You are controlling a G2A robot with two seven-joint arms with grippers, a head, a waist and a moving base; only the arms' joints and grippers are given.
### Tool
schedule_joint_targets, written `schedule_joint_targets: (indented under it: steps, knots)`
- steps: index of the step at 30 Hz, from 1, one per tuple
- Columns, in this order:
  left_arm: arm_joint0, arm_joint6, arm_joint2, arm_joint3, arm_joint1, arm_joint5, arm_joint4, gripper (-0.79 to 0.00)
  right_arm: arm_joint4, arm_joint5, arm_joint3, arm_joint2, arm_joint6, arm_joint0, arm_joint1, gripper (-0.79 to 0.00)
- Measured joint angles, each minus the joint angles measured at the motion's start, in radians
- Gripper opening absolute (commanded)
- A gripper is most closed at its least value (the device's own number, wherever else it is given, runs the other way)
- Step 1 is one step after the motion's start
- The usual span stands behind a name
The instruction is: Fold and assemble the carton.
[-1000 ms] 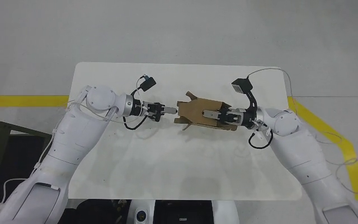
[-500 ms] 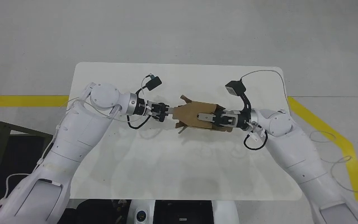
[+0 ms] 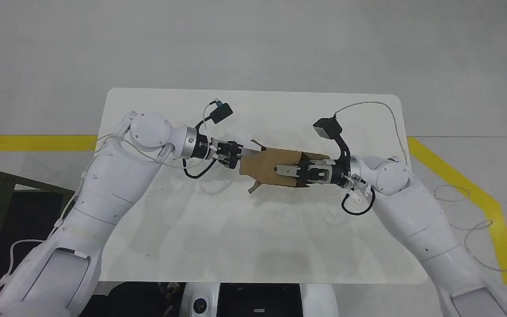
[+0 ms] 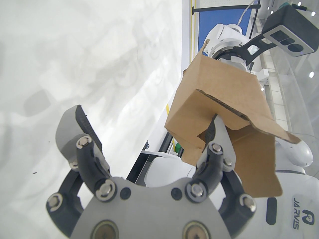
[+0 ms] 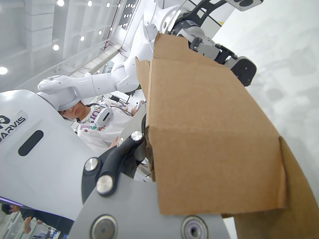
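The carton is up off the table, over its middle, strung between both arms. The right gripper looks clamped on a side wall, with one finger lying along the top panel. The left gripper sits at the carton's end toward the table's left edge, jaws wide apart, nothing pinched.

My read: they're on the end flaps now. The body's squared up into a tube, but that end is open with flaps sticking out. The next move probably needs the left one to push a flap inward while the right holds steady. Shove too hard and the box could twist in the grip.

Fun bit is how the views differ. From overhead you can't tell what the left fingers are up to. The left wrist cam sorts it: one finger is tucked in against the flap corner, and the other hangs in open air. The right wrist cam gives the carton's long side and a notched far flap.
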Motion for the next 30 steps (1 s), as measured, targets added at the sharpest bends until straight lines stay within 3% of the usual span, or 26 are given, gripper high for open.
schedule_joint_targets:
  steps: [15, 30]
  knots:
    - [-0.001, -0.001, -0.005, 0.012, -0.001, -0.007, -0.017, 0.000, 0.007, 0.003, -0.004, -0.030, 0.003, 0.011, -0.008, -0.785]
    - [0.037, -0.011, -0.002, 0.005, 0.006, 0.015, 0.007, 0.000, 0.048, -0.039, 0.076, 0.031, -0.086, 0.017, -0.014, -0.785]
